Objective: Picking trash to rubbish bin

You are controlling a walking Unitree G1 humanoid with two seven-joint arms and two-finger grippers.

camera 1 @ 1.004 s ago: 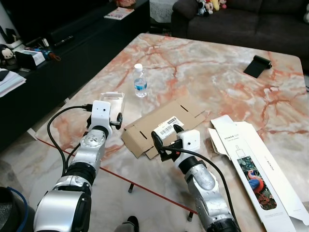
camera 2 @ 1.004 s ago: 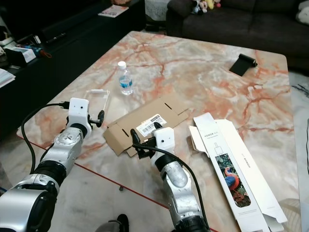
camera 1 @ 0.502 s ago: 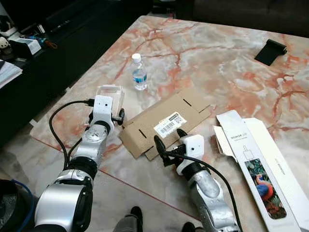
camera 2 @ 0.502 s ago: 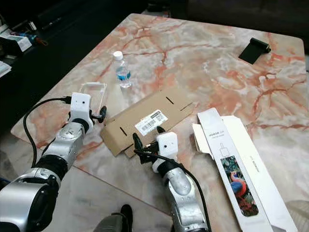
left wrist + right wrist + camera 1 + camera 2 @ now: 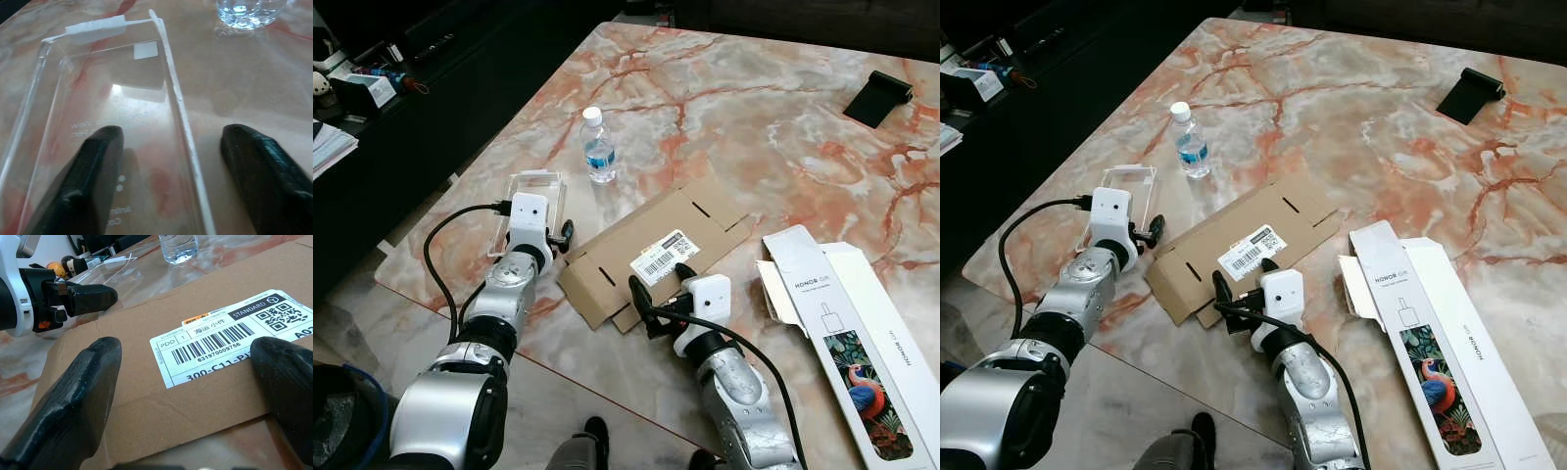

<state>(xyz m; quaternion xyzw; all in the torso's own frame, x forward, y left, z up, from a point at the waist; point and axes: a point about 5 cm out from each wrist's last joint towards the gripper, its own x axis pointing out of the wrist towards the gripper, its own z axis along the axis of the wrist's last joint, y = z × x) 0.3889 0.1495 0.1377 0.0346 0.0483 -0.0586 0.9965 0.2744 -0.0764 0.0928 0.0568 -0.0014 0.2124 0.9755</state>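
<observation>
A flattened brown cardboard box (image 5: 705, 217) with a white barcode label (image 5: 230, 340) lies near the marble table's (image 5: 754, 127) front edge. My right gripper (image 5: 661, 286) is open, its two fingers resting on the cardboard's near part beside the label. A clear plastic tray (image 5: 530, 191) lies left of the cardboard. My left gripper (image 5: 171, 176) is open astride the tray's long side wall, one finger (image 5: 93, 161) over the tray, the other over the table. A small water bottle (image 5: 599, 147) stands upright behind them.
An opened white carton (image 5: 847, 338) with a bird picture lies at the right. A black object (image 5: 879, 98) sits far right on the table. A dark low cabinet (image 5: 421, 108) runs along the left. A dark round container (image 5: 337, 431) stands on the floor at lower left.
The whole view has tilted down and shifted, so the head camera moved. Both grippers keep their places at the tray and the cardboard, still open.
</observation>
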